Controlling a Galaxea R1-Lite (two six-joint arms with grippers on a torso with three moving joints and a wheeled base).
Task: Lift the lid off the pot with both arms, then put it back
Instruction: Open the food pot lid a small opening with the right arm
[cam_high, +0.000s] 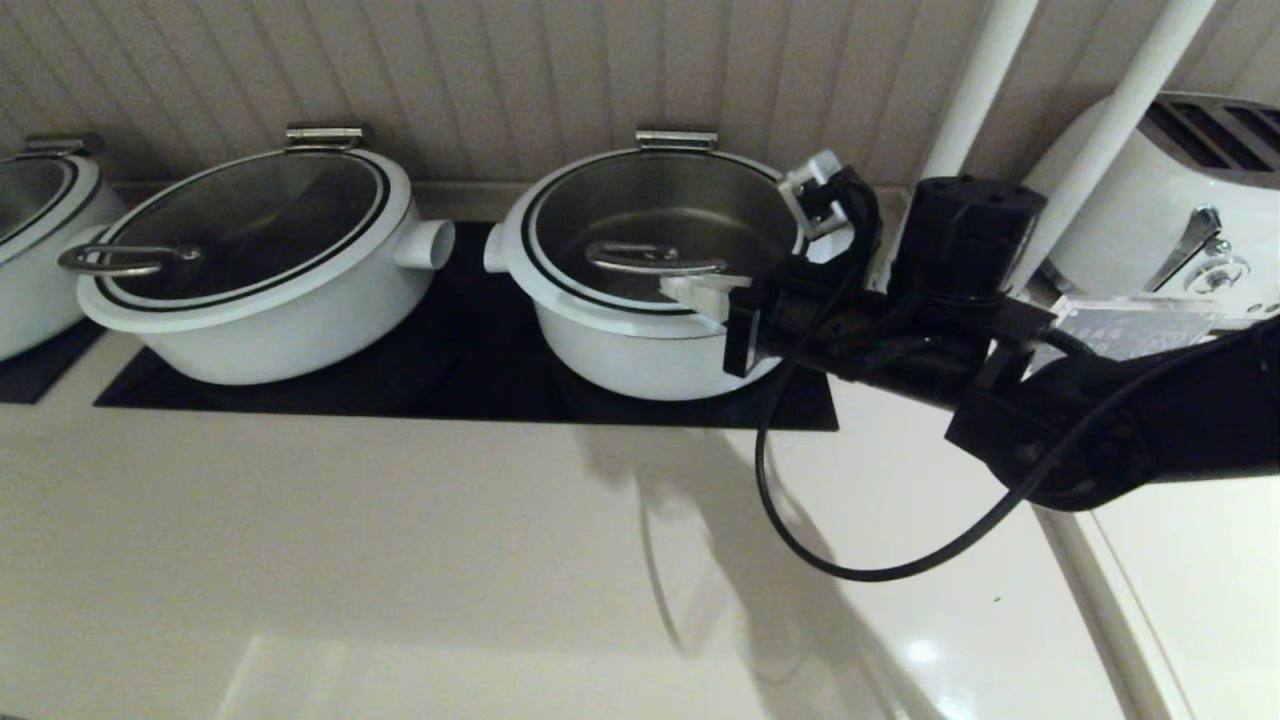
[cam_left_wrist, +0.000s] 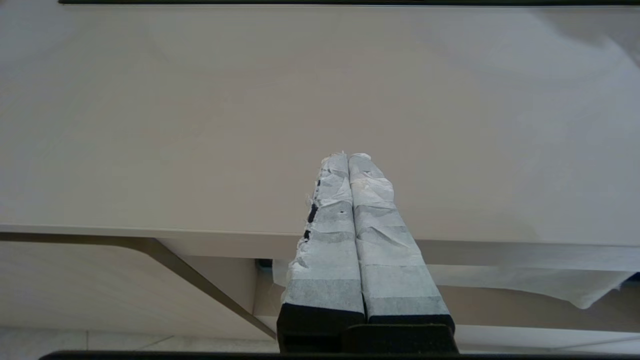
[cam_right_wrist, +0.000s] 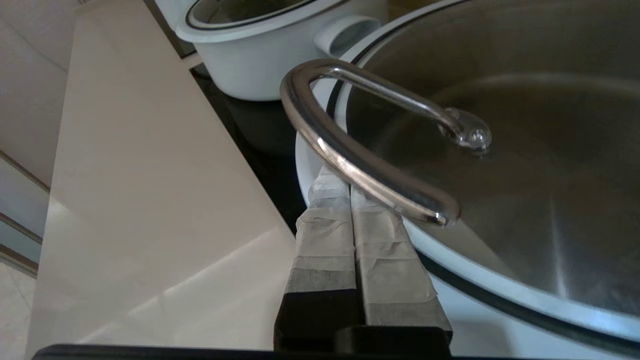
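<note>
On pot (cam_high: 640, 350): lid (cam_high: 660, 225) seated; right pincer (cam_high: 700, 292) under handle (cam_high: 655, 258).

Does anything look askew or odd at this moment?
Nothing spilled or damaged. The lid sits flat on the pot. One oddity: the right gripper, fingers pressed together, is poked under the lid's handle rather than clamping it. The left gripper hangs shut over bare counter.

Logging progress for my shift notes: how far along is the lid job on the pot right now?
Early or ending: the lid sits closed on the pot. In hand: the right gripper, fingers shut, is tucked under the lid's steel handle, gripping nothing. The left gripper, shut and empty, hovers over the bare counter, away from the pot. Whether a lift already happened cannot be told.
</note>
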